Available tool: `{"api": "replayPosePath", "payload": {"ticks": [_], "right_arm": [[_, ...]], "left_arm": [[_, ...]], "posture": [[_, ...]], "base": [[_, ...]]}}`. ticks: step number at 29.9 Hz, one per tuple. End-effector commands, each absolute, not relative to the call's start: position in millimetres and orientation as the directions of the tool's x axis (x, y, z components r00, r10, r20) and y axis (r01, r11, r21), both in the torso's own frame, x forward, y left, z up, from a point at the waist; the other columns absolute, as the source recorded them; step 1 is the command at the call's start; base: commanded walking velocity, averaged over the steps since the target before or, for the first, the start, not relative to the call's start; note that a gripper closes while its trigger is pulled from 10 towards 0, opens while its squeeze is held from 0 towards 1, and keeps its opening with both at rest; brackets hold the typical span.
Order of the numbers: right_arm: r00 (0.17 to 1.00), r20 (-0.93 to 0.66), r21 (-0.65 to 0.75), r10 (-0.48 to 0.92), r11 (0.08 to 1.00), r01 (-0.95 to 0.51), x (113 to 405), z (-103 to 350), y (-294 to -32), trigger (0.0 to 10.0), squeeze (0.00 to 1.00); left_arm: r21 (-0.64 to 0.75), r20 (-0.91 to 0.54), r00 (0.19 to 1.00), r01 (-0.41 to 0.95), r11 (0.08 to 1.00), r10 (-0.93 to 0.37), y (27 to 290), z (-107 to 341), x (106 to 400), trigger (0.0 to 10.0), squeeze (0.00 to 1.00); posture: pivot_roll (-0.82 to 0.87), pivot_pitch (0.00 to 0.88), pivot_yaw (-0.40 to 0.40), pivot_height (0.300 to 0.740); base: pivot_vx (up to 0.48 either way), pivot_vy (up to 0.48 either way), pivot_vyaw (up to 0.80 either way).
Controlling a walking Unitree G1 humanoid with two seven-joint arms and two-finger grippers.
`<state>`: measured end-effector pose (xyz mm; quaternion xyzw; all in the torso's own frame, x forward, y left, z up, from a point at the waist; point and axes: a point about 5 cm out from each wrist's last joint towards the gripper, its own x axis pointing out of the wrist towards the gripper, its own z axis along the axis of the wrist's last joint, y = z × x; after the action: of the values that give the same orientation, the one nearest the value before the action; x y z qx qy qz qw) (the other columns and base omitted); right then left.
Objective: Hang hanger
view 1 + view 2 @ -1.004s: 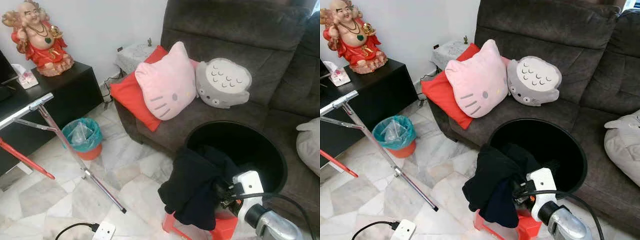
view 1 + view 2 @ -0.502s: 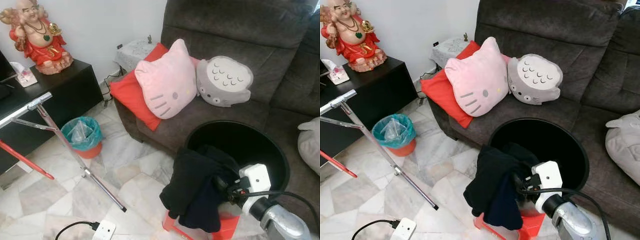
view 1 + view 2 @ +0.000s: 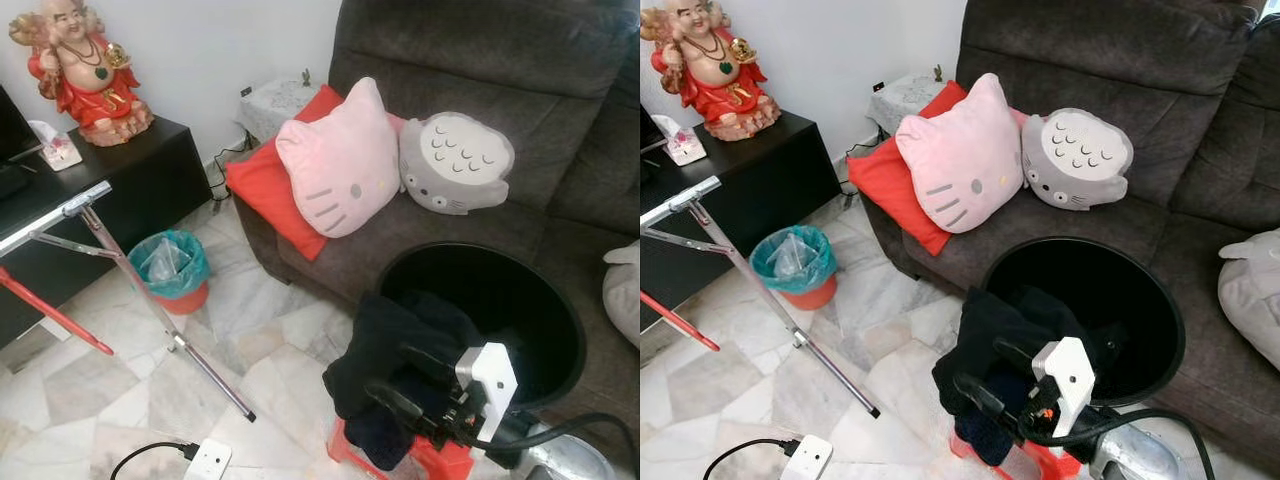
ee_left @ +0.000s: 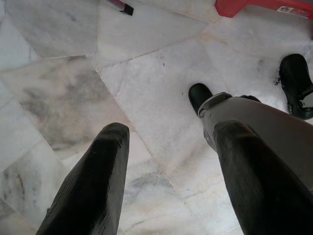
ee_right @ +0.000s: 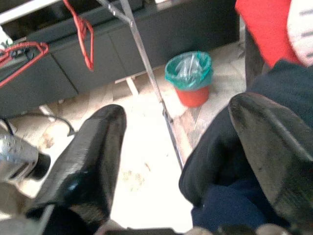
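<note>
Right gripper (image 3: 990, 375) is held with fingers spread beside the dark clothes (image 3: 990, 330). These are draped over the black basket (image 3: 1140, 300) rim. Left gripper (image 4: 166, 166) is spread too.

A basket (image 3: 560, 300) stands before the sofa (image 3: 560, 190), with clothes (image 3: 385, 350) draped over its left rim above a stool (image 3: 440, 462). Cushions (image 3: 340, 165) lie on the sofa. Left, a bin (image 3: 168, 272) sits behind a rack (image 3: 130, 285), beside a cabinet (image 3: 120, 190) carrying a statue (image 3: 85, 65).
</note>
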<state>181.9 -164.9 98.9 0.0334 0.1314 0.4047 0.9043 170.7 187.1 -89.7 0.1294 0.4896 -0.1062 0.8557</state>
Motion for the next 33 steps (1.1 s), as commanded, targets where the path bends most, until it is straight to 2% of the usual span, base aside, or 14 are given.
{"api": "replayPosePath", "payload": {"ticks": [1,4,7,8,9,10,14,18,22,24,27,30,32,33], "right_arm": [[0.626,-0.224,0.170,0.747,0.663,-0.730,179.3,98.6,-165.1,10.0,1.00],[0.614,-0.250,0.178,0.748,0.659,-0.731,175.7,96.2,-166.9,10.0,1.00],[0.720,-0.235,0.093,0.653,0.752,-0.652,185.7,98.0,-178.5,10.0,1.00],[0.810,-0.141,0.078,0.570,0.822,-0.565,197.8,108.9,-186.8,10.0,0.06],[0.830,-0.100,0.083,0.549,0.835,-0.543,200.9,113.8,-188.8,10.0,0.06],[0.842,-0.027,0.108,0.539,0.839,-0.534,203.8,123.5,-189.0,10.0,0.00],[0.823,0.158,0.166,0.545,0.807,-0.566,206.9,151.1,-184.7,10.0,0.00],[0.834,0.217,0.177,0.508,0.819,-0.545,210.8,161.3,-189.5,10.0,0.00],[0.864,0.215,0.174,0.455,0.853,-0.492,212.4,163.0,-201.7,10.0,0.00],[0.957,0.111,0.166,0.267,0.945,-0.283,220.5,147.8,-226.9,10.0,0.00],[0.990,0.027,0.199,0.139,0.970,-0.142,220.9,134.1,-243.2,10.0,0.00],[0.984,0.000,0.206,0.176,0.963,-0.172,216.2,129.0,-242.5,10.0,0.00],[0.937,-0.030,0.154,0.349,0.927,-0.340,205.4,127.0,-230.2,10.0,0.00],[0.923,-0.037,0.140,0.383,0.916,-0.375,203.0,127.0,-227.8,10.0,0.00]], "left_arm": [[0.120,-0.866,0.497,0.305,0.945,-0.050,189.0,-89.9,169.5,10.0,0.00],[0.120,-0.866,0.498,0.304,0.945,-0.050,189.1,-89.8,169.6,10.0,0.00],[0.121,-0.865,0.499,0.305,0.945,-0.050,189.0,-89.7,169.9,10.0,0.00],[0.122,-0.865,0.500,0.306,0.944,-0.050,188.5,-89.5,170.5,10.0,0.00],[0.122,-0.864,0.501,0.306,0.944,-0.051,188.2,-89.4,170.9,10.0,0.00],[0.121,-0.861,0.505,0.308,0.944,-0.055,186.9,-88.8,172.5,10.0,0.00],[0.121,-0.857,0.511,0.309,0.943,-0.058,185.6,-88.0,174.6,10.0,0.00],[0.123,-0.858,0.511,0.308,0.943,-0.056,186.0,-88.1,174.4,10.0,0.00],[0.123,-0.860,0.508,0.306,0.944,-0.053,186.9,-88.5,173.3,10.0,0.00],[0.123,-0.861,0.506,0.307,0.944,-0.052,187.2,-88.8,172.5,10.0,0.00],[0.123,-0.863,0.503,0.308,0.943,-0.052,187.4,-89.2,171.6,10.0,0.00],[0.124,-0.864,0.502,0.309,0.943,-0.051,187.7,-89.4,171.1,10.0,0.00],[0.124,-0.864,0.500,0.310,0.942,-0.050,188.3,-89.5,170.7,10.0,0.00],[0.125,-0.865,0.500,0.310,0.943,-0.050,188.5,-89.5,170.6,10.0,0.00]], "posture": [[-0.14,0.023,0.083,0.740],[-0.14,0.024,0.084,0.740],[-0.14,0.027,0.087,0.740],[-0.15,0.027,0.087,0.740],[-0.15,0.026,0.087,0.740],[-0.14,0.027,0.088,0.740],[-0.14,0.027,0.088,0.740],[-0.14,0.024,0.088,0.740],[-0.14,0.021,0.087,0.740],[-0.15,0.018,0.087,0.740],[-0.14,0.012,0.087,0.740],[-0.15,0.009,0.088,0.740],[-0.15,0.008,0.088,0.740],[-0.15,0.008,0.088,0.740]], "base": [[0.000,0.000,0.00],[0.000,0.000,0.00],[0.000,0.000,0.00],[0.000,0.000,0.00],[0.000,0.000,0.00],[0.000,0.000,0.00],[0.000,0.000,0.00],[0.000,0.000,0.00],[0.000,0.000,0.00],[0.000,0.000,0.00],[0.000,0.000,0.00],[0.000,0.000,0.00],[0.000,0.000,0.00],[0.000,0.000,0.00]]}}
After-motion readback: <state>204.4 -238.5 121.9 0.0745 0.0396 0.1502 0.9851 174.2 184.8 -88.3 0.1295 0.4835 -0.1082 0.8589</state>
